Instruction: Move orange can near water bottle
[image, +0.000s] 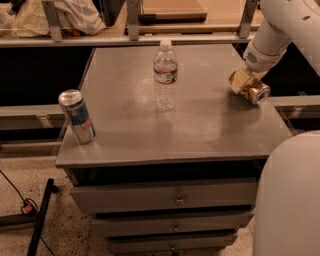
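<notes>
Orange can (252, 88) is tilting, clasped by the gripper (243, 80), well right of the water bottle (165, 75), its silver top facing the camera

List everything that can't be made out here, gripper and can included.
- Camera view: the gripper sits at the tilted orange can by the right edge of the table. Shadow hides whether the can touches the tabletop.
- The label on the water bottle is too small to read.
- The right ends of the drawers are hidden by the robot's white body.
- The arm is cut off by the top and right edges.
</notes>
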